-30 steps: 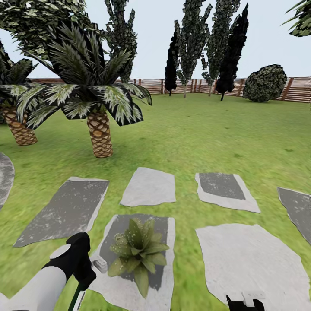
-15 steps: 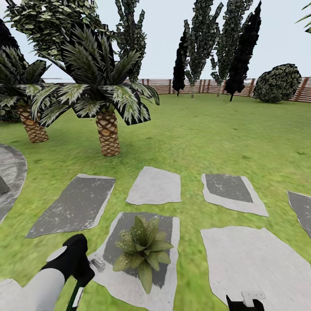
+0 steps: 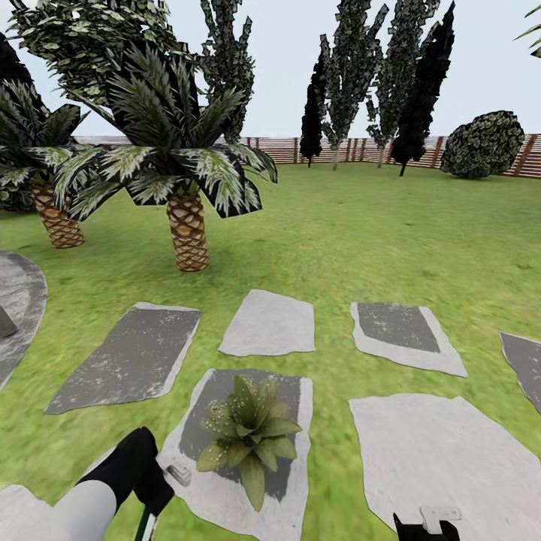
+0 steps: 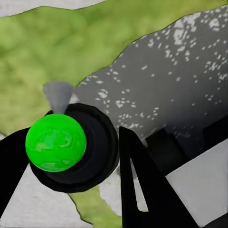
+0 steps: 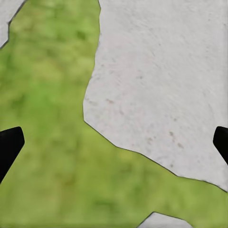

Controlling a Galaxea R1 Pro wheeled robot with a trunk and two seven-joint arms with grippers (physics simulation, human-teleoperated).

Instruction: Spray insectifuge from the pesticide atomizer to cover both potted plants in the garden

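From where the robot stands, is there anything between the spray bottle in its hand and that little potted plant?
Nothing visible blocks it. The left hand holds the spray bottle just left of the potted plant, which sits on a stepping stone. Between them is only bare stone and a small pale part of the robot's own left wrist.

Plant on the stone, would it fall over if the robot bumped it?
Probably not easily: the plant sits low and wide on a flat stone. Its leaves spread out all round, so they would likely bend first. A hard shove might slide it, since nothing seems to hold it down.
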